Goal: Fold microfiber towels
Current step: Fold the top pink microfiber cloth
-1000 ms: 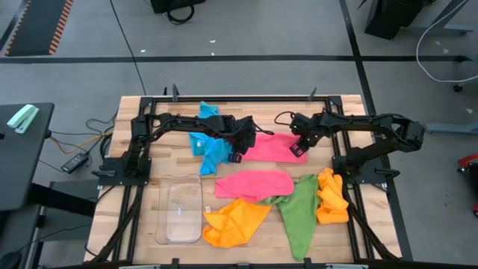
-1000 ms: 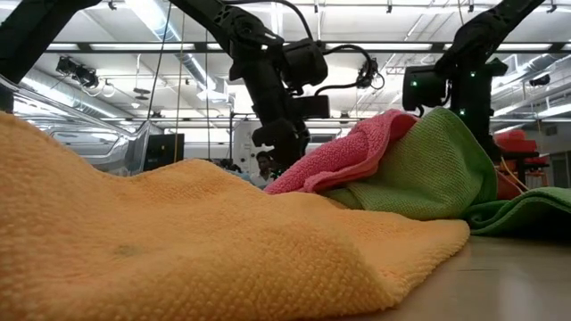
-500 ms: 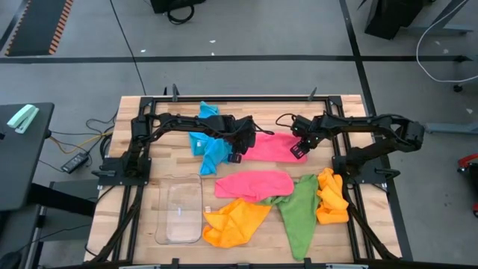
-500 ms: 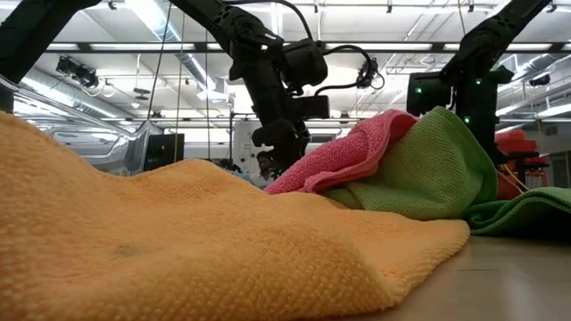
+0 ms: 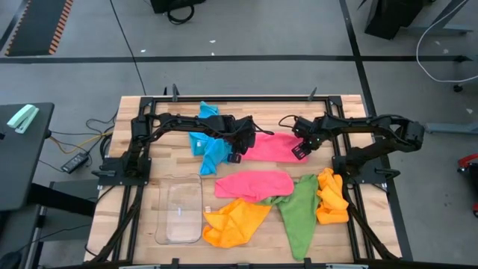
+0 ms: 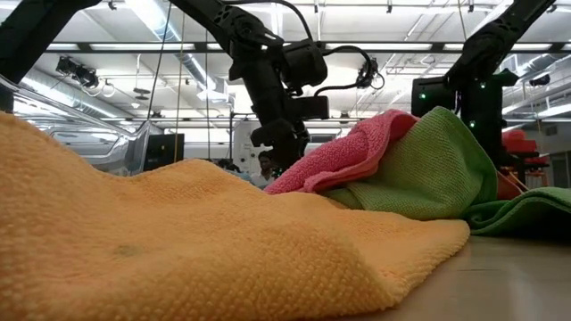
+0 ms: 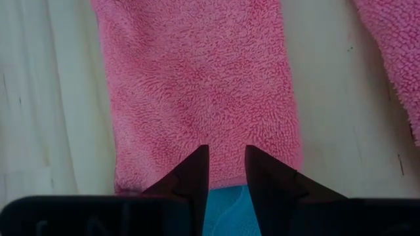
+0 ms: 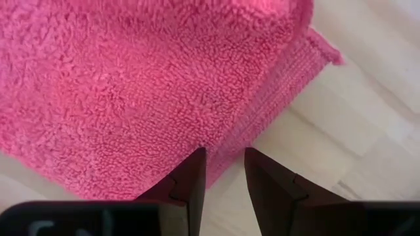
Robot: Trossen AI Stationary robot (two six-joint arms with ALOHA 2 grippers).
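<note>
Low view was mostly blocked by the near orange towel (image 6: 178, 241) filling the foreground – the tabletop (image 5: 168, 168) behind it and both fingertip pairs were hidden there, only the arms' upper links showing above a pink towel (image 6: 343, 152) and green towel (image 6: 428, 169). From above, the grippers were too small and dark to read finger gaps. The wrist cams settled it: left gripper (image 7: 226, 154) had its fingers parted by a narrow gap, tips over the end of the folded pink towel (image 7: 197, 85) w/ a strip of sky-blue towel (image 7: 226, 210) showing between them; nothing seen pinched. Right gripper (image 8: 225, 157) likewise stood slightly apart, tips over the layered edge of the same pink towel (image 8: 144, 85), nothing clamped. In the high view that towel (image 5: 272, 146) lay at the back centre of the table between left gripper (image 5: 237, 149) and right gripper (image 5: 300, 149), w/ the blue towel (image 5: 209, 146) beside it under the left arm. A second pink towel (image 5: 254, 183) lay nearer the middle; orange (image 5: 231, 224), green (image 5: 299, 213) and another orange towel (image 5: 332, 198) lay toward the front, clear plastic tray (image 5: 179, 213) at front left. Versus 1 s ago – right gripper had shifted slightly toward its own side; left arm and towels unchanged.
</note>
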